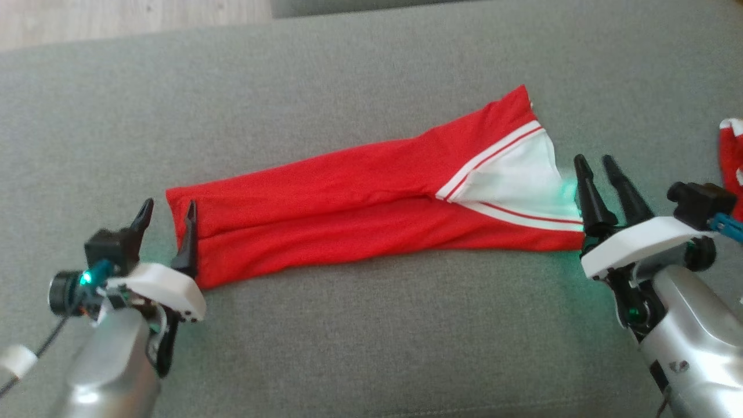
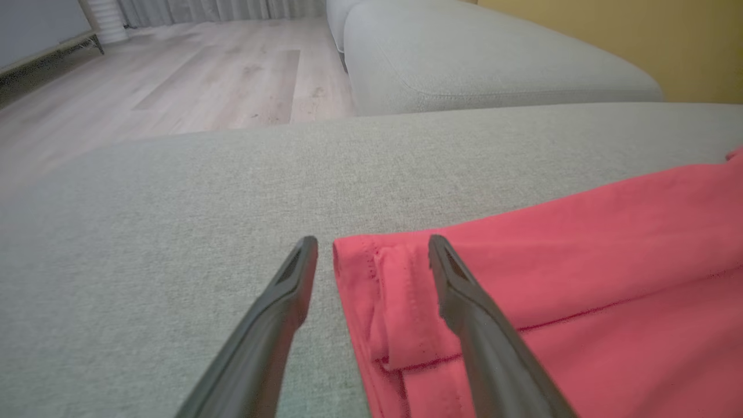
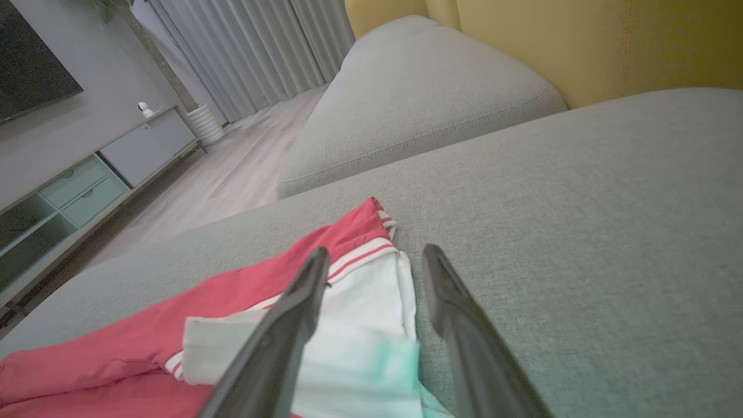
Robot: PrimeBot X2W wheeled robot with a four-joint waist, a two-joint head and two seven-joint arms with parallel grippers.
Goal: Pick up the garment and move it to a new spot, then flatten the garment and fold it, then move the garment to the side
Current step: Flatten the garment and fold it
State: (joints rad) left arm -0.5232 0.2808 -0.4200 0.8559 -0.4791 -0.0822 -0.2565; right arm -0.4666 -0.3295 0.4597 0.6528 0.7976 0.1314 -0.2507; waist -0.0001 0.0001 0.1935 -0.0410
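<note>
The garment (image 1: 360, 197) is red with a white, red-striped end and lies folded into a long strip across the grey sofa seat (image 1: 371, 325). My left gripper (image 1: 169, 203) stands open at its left end. In the left wrist view the gripper (image 2: 372, 241) has the stitched red hem (image 2: 395, 278) between its spread fingers, and nothing is gripped. My right gripper (image 1: 594, 158) stands open at the white right end. In the right wrist view the gripper (image 3: 376, 251) straddles the edge of the white cloth (image 3: 360, 290) without holding it.
Another red-and-white piece of cloth (image 1: 731, 157) lies at the far right edge of the seat. Wooden floor (image 1: 116, 17) runs beyond the seat's far edge. A second grey cushion (image 3: 418, 98) adjoins the seat, with a yellow backrest (image 3: 580, 40) behind it.
</note>
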